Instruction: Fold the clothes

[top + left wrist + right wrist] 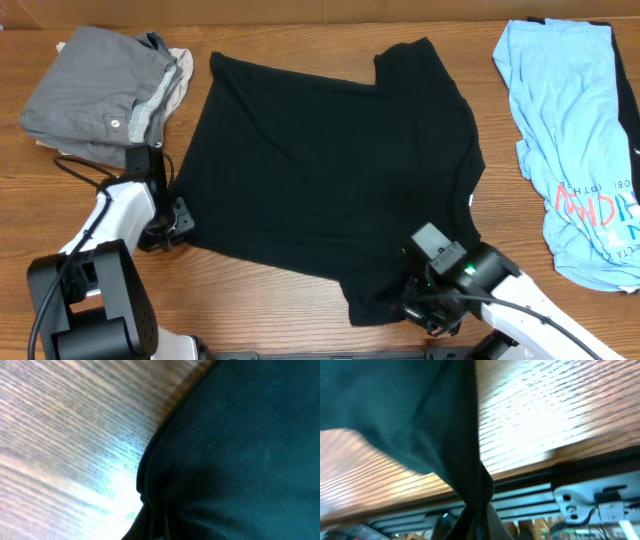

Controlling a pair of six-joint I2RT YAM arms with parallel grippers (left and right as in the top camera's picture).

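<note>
A black T-shirt (pixel 330 170) lies spread flat on the wooden surface (pixel 300 30). The left gripper (pixel 180 222) is at the shirt's left edge, the right gripper (pixel 425 310) at its near hem. Both pairs of jaws are clenched on bunched black fabric. To fold well, lift both points together and evenly, keeping the cloth taut. A light blue T-shirt (pixel 575 130) lies right of the shirt.

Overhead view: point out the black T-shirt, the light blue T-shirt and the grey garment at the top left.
black T-shirt (pixel 330 170): overhead view, middle of its body.
light blue T-shirt (pixel 568 110): overhead view, its plain upper half.
grey garment (pixel 95 95): overhead view, middle of its top layer.
</note>
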